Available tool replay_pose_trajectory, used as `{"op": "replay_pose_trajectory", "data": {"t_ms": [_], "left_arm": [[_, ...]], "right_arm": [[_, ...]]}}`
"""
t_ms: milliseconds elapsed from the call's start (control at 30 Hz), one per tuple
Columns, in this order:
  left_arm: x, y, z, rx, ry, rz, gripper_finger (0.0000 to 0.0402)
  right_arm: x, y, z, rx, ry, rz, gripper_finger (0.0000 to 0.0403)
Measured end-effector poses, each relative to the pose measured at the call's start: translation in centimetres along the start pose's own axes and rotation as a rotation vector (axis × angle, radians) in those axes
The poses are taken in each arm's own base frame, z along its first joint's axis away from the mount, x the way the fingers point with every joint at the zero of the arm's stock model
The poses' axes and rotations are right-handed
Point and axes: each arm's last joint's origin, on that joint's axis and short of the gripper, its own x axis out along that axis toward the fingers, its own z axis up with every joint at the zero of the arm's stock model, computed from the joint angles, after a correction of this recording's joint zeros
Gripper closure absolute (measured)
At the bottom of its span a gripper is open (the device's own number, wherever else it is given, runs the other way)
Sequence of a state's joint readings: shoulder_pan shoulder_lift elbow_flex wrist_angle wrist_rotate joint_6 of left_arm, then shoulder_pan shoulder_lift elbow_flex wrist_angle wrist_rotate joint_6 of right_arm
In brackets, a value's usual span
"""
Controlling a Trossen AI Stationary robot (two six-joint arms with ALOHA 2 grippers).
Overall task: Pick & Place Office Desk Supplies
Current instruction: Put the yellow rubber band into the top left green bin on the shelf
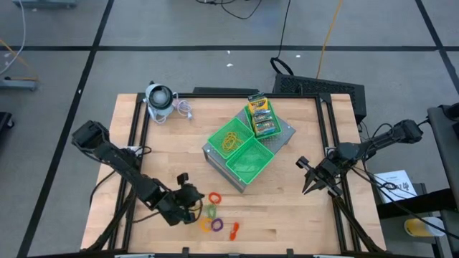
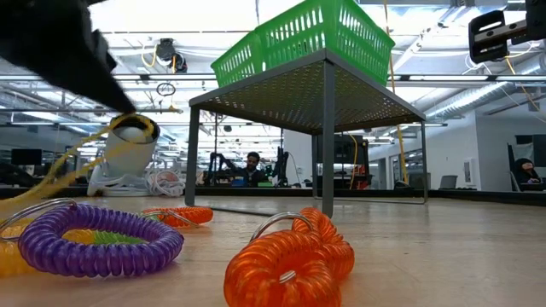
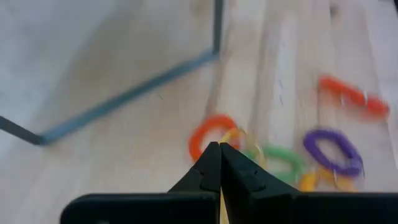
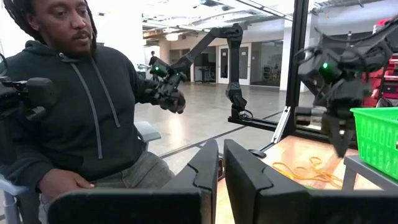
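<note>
Several coil rings lie on the wooden table near its front edge: red point(image 1: 215, 197), green point(image 1: 210, 211), purple point(image 1: 217, 224), orange point(image 1: 234, 229) and yellow point(image 1: 206, 225). My left gripper point(image 1: 192, 195) hovers just left of them, shut on a thin yellow rubber band. On the grey base, one green tray holds tan rubber bands point(image 1: 233, 138), another holds printed card boxes point(image 1: 262, 118), and the third point(image 1: 249, 162) has nothing in it. My right gripper point(image 1: 310, 185) waits shut at the table's right edge, holding nothing. My left gripper pinches a thin yellow strand point(image 2: 130, 126) between its two shut fingertips, slanting down from the table's left. That end is lifted, and the strand runs stretched down toward the table beside the purple ring point(image 2: 94, 243). A yellow sliver point(image 3: 220, 202) shows between the fingers.
A grey-white round gadget point(image 1: 159, 100) with a clear piece stands at the far left corner. A dark frame rail point(image 1: 136, 143) runs along the table's sides. Bare wood lies between the rings and the trays. A person point(image 4: 81, 106) sits beyond the table's front side.
</note>
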State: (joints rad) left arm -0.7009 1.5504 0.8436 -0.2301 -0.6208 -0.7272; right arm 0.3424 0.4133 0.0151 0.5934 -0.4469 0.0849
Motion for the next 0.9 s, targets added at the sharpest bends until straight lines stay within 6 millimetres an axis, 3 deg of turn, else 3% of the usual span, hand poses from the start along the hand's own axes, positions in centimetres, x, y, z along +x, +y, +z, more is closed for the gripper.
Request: {"op": "replay_pose_trajectory", "data": {"t_ms": [200, 433, 700, 900], "left_arm": [[-1.9, 0.4, 1.6, -0.06, -0.078, -0.04, 0.04], [-4.8, 0.9, 4.7, -0.091, -0.299, -0.076, 0.0401], [-7.5, 1.4, 7.5, -0.034, -0.53, -0.076, 0.0401], [-8.4, 1.9, 9.4, 0.016, -0.67, -0.017, 0.04]], "right_arm": [[0.0, 0.0, 0.0, 0.0, 0.0, 0.0, 0.0383], [0.0, 0.0, 0.0, 0.0, -0.001, 0.0, 0.0383], [0.0, 0.0, 0.0, 0.0, 0.0, 0.0, 0.0383], [0.0, 0.0, 0.0, 0.0, 0.0, 0.0, 0.0383]]}}
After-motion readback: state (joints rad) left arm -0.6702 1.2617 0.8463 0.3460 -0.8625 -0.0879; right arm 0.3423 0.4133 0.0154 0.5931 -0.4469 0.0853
